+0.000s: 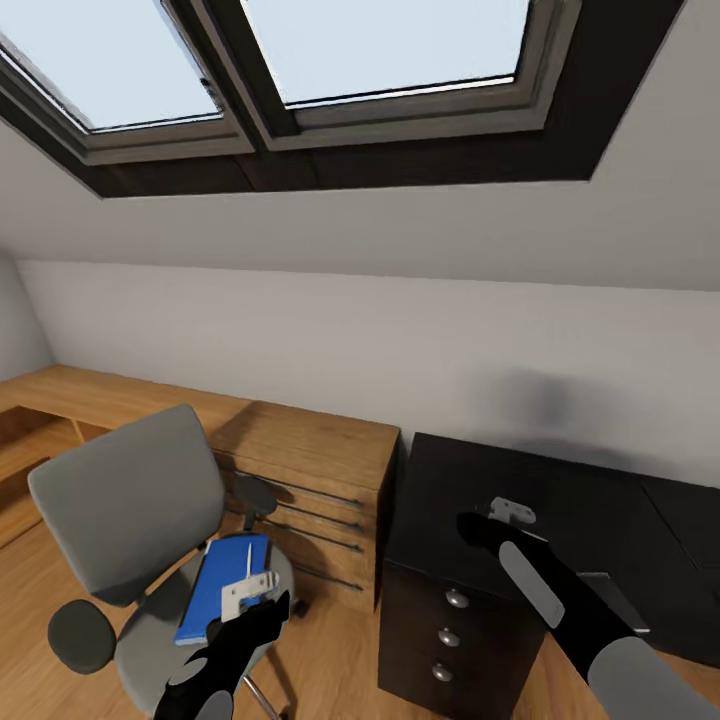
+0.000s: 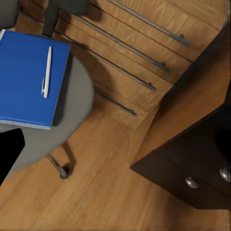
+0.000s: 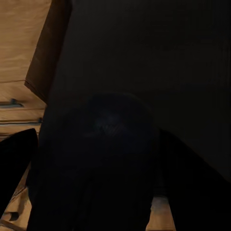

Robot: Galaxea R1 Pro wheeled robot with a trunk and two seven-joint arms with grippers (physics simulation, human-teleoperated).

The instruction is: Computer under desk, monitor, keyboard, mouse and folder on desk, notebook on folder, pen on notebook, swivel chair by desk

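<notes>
Attic home office
Sloped ceiling with 2 skylights (image 1: pixel 300 60), wooden desk (image 1: pixel 300 445), swivel chair (image 1: pixel 125 505), black drawer cabinet (image 1: pixel 450 600).

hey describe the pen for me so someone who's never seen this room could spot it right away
Find the grey swivel chair in front of the wooden desk. On its seat lies a blue folder, and the pen rests on top of that. It is the only thin white stick on the blue cover, lying roughly parallel to the folder's long edge.
</notes>
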